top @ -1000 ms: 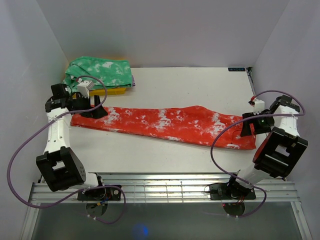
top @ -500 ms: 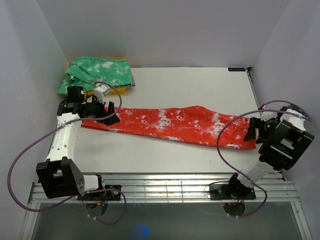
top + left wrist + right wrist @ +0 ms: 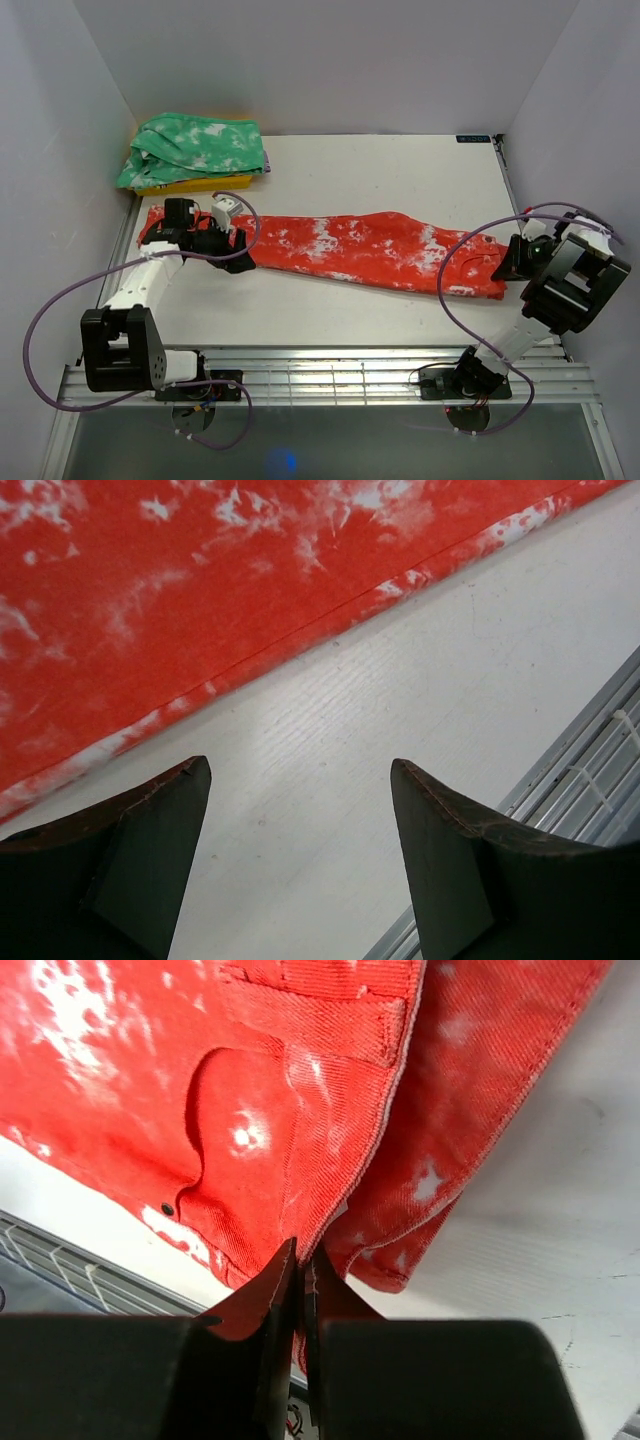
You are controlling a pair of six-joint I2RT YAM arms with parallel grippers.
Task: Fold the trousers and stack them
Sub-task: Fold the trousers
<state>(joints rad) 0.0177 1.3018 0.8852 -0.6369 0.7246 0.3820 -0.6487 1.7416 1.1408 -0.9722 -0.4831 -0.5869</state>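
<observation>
1. Top external view: the trousers (image 3: 340, 245) lie flat at full length across the table (image 3: 400, 170). The legs point left and the waist right, so each arm has one end within reach.
2. Left wrist view: the left gripper (image 3: 300, 815) hangs low at the near edge of the leg end. Its jaws are spread over bare table with no cloth between them, which suggests it is lining up a grasp.
3. Right wrist view: the right gripper (image 3: 300, 1280) has its jaws pressed together on the waist edge beside the pocket. A sliver of red shows between them, so it appears to be pinching the cloth and anchoring that end.
4. A green garment (image 3: 195, 148) rests folded on a yellow tray (image 3: 185, 186) in the far left corner, apart from the trousers. This is probably the stacking place.
5. No fold is made yet. The likely first fold brings one end over the other.
</observation>
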